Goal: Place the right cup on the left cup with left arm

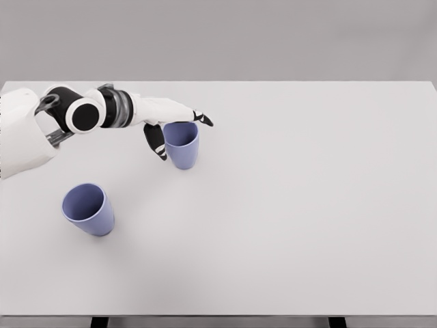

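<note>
Two blue-violet cups stand upright on the white table [307, 205]. The right cup [184, 156] is at the upper left of the middle, and the left cup [89, 210] is nearer me at the left. My left arm reaches in from the left edge. Its hand [184, 139] straddles the right cup's top. The fingers [201, 118] stretch almost straight along the back of the rim, and the thumb [157, 143] points down beside the cup's left wall. The hand looks open, not clenched on the cup. The cup rests on the table.
The table's far edge runs just behind the arm, at the grey wall. Two dark table legs show at the bottom edge.
</note>
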